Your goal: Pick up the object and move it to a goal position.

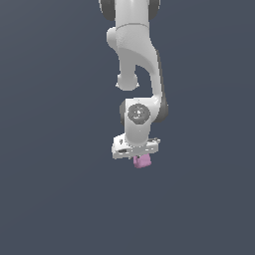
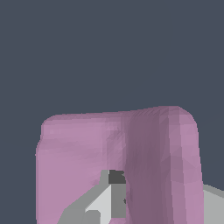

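Small matte pink-lilac blocky object (image 1: 142,161) sits directly under the white robot arm's tool (image 1: 136,157), tucked between the tool's underside parts and sticking out below it. In the wrist view the pink-lilac object (image 2: 118,153) fills most of the lower picture, with grey finger parts (image 2: 103,203) showing through a gap in it and another grey part at the edge beside it. So the tool looks closed narrow on the object, gripping it; exact contact of both pads is hidden by the object itself.

Whether the object is lifted clear or resting on the flat dark blue-grey surface (image 1: 50,199) cannot be told: no shadow or contact line is visible under it.

No goal marker is visible in either view, so distance to the goal is unknown.

Judgement on progress: the reach and grasp look done. Left to do: carry the object to the goal position, possibly the lift too. Roughly mid-task.
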### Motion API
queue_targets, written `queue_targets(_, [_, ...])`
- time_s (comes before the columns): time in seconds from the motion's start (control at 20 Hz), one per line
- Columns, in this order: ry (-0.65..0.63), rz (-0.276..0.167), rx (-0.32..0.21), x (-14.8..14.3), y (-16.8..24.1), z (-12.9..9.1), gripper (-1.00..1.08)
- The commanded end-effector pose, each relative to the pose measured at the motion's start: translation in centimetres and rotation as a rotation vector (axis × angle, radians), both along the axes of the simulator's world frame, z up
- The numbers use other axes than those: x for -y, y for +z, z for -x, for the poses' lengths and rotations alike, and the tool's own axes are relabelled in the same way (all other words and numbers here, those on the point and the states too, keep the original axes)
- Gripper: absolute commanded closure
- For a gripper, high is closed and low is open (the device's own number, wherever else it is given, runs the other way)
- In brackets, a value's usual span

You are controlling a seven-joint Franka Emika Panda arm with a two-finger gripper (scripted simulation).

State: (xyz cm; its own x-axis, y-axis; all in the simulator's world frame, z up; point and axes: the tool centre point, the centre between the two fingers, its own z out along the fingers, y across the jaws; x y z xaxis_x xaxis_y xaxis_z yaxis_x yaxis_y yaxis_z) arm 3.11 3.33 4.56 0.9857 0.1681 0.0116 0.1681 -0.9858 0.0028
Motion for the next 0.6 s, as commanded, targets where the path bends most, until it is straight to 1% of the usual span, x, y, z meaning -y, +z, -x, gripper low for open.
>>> queue_targets(0.0, [0.001,0.000,0.000,-0.3,0.6,0.0,1.08])
queue_targets(0.25, [0.001,0.000,-0.001,-1.5,3.1,-0.1,1.08])
queue_targets(0.55, [0.002,0.000,-0.003,-3.9,8.2,-0.3,1.08])
